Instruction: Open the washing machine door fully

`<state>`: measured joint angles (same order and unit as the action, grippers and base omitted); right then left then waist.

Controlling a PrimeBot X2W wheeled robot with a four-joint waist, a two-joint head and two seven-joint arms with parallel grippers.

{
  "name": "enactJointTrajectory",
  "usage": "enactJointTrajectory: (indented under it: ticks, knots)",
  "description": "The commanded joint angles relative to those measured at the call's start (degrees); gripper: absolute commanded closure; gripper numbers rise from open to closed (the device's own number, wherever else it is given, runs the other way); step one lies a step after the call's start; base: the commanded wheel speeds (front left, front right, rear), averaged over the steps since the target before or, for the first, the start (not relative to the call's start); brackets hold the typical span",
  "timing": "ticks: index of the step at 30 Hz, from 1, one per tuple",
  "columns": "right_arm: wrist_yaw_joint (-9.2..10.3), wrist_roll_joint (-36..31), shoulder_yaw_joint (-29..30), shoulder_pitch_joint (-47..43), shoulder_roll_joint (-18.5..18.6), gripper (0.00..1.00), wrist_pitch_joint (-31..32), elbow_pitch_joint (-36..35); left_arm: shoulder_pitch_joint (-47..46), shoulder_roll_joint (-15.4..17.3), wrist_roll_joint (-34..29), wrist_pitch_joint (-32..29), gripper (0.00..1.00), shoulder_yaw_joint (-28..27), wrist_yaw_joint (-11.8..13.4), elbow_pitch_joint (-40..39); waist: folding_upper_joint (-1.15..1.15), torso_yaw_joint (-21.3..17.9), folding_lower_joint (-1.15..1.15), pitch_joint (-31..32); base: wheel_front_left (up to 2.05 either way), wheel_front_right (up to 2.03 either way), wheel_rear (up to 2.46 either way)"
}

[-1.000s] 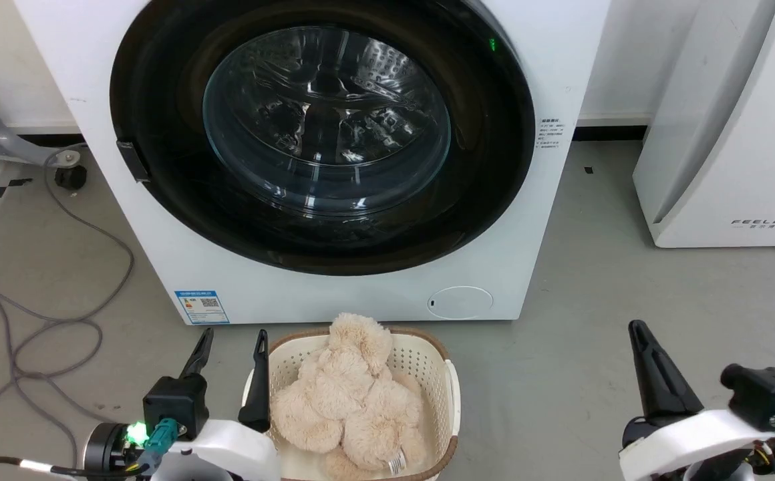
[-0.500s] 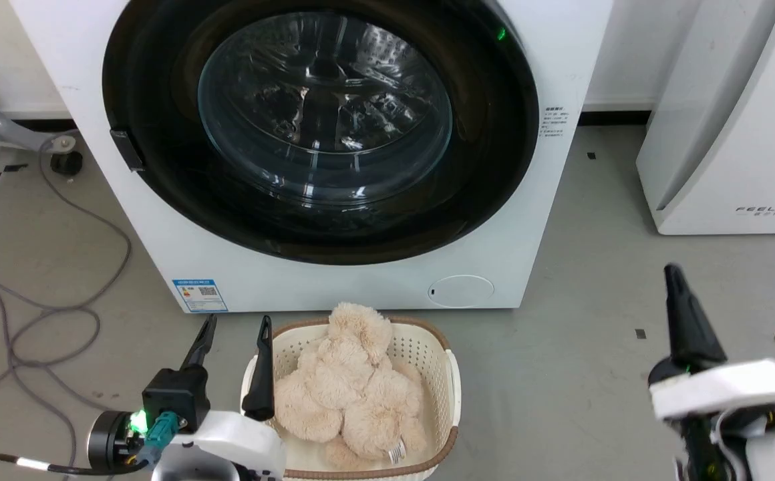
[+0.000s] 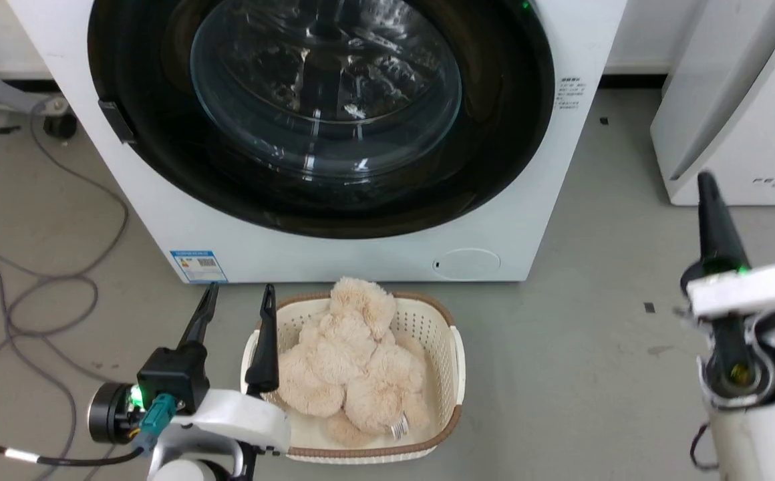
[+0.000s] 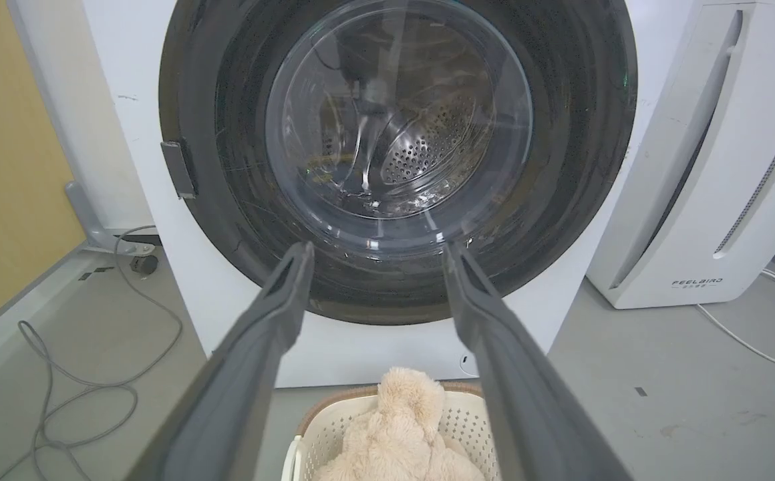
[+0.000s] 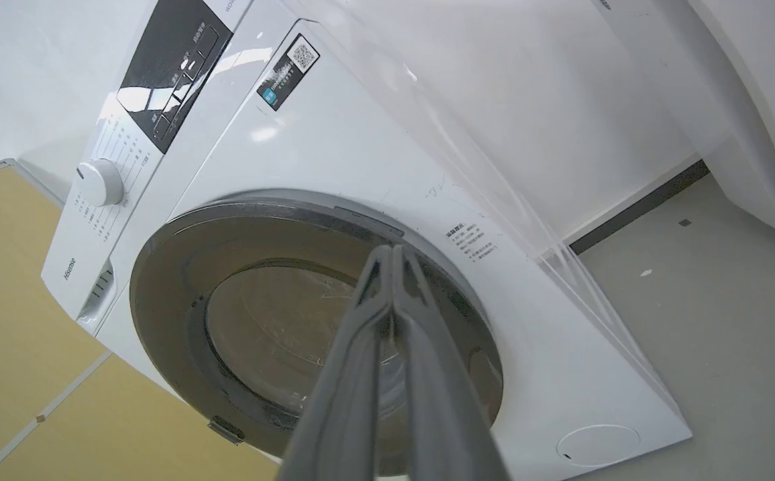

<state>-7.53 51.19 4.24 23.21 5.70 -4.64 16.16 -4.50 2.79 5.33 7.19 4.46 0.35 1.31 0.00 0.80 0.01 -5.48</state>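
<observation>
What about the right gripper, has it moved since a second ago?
Yes. The right gripper has gone forward, up the head view: its tip was below the round cap, now it is above it. The camera shifted too.

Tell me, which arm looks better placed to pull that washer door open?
Probably right. The right pincer, shut, is held high toward the door's right rim, opposite the tab on the left that looks like a hinge. The left pincer, open, sits low by the basket, below the door.
</observation>
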Motion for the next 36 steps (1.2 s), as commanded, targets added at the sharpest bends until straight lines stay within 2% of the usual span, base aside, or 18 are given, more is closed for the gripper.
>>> enactJointTrajectory:
  ticks: [1, 18, 26, 36]
  knots:
    - [0.02, 2.5, 0.0, 3.1, 0.8, 1.0, 0.2, 1.5, -1.3, 0.0, 0.5, 0.7, 0.0, 0.1, 0.1, -0.4, 0.0, 0.1, -0.01, -0.8, 0.0, 0.0, 0.0]
    - [0.02, 15.2, -5.4, 27.7, 5.7, 1.0, 6.4, 17.4, -5.7, 0.1, 1.4, 2.7, 0.0, 1.6, -0.2, -2.4, 0.0, 1.3, -0.01, -7.7, 0.0, 0.0, 0.0]
    - [0.03, 17.6, -10.3, 38.4, 7.3, 1.0, 10.6, 24.8, -7.7, 0.1, 1.9, 3.5, 0.0, 2.4, -0.3, -3.2, 0.0, 2.2, -0.01, -10.7, 0.0, 0.0, 0.0]
    - [0.03, 18.6, -18.6, 53.1, 9.1, 1.0, 18.3, 38.4, -9.8, 0.1, 3.0, 4.7, 0.0, 3.5, 0.1, -4.3, 0.0, 3.0, -0.01, -14.4, 0.0, 0.0, 0.0]
